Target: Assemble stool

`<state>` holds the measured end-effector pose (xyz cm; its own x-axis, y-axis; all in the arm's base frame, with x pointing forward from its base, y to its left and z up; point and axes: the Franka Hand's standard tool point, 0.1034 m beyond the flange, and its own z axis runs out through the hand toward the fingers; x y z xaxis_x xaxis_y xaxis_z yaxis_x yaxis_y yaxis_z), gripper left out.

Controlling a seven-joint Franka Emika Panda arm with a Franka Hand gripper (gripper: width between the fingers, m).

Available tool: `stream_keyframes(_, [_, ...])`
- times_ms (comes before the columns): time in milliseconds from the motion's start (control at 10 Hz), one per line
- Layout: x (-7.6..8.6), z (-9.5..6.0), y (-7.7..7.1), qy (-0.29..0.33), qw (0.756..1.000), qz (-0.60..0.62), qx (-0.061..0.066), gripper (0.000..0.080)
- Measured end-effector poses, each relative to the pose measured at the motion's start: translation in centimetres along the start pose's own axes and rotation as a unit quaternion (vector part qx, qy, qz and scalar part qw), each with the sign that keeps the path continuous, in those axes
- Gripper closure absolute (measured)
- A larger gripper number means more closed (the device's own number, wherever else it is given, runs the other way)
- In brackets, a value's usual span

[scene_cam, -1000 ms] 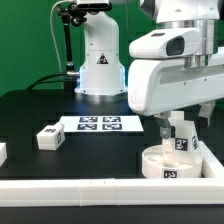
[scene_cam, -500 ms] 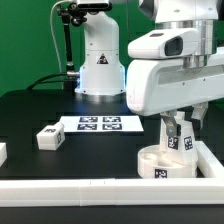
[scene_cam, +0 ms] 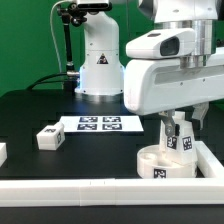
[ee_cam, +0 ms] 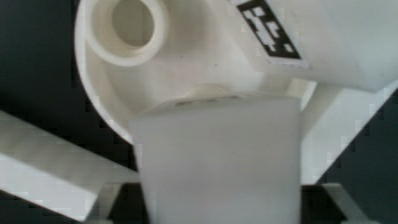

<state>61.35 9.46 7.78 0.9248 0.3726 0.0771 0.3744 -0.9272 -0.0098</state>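
Note:
The white round stool seat (scene_cam: 162,163) lies on the black table at the exterior view's right, against the white border rail. My gripper (scene_cam: 179,128) is shut on a white blocky stool leg (scene_cam: 180,142) with tags and holds it upright, its lower end on or in the seat. In the wrist view the leg (ee_cam: 222,160) fills the middle between my fingers (ee_cam: 128,205), above the seat (ee_cam: 178,60) with its round hole. Another white leg (scene_cam: 48,136) lies on the table at the exterior view's left.
The marker board (scene_cam: 100,124) lies flat mid-table. White border rails (scene_cam: 100,189) run along the front and the right (scene_cam: 212,155). A white part (scene_cam: 2,152) shows at the left edge. The robot base (scene_cam: 98,70) stands behind.
The seat has turned slightly; its side tag has shifted toward the exterior view's left. The gripper and leg have barely moved.

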Motion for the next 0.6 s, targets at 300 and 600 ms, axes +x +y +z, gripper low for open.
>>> stream_keyframes(300, [-0.04,0.04,0.04,0.001,0.992,0.129,0.005,0.0455])
stream_keyframes(600, [-0.14,0.13,-0.04,0.000,0.960,0.279,0.009,0.0455])
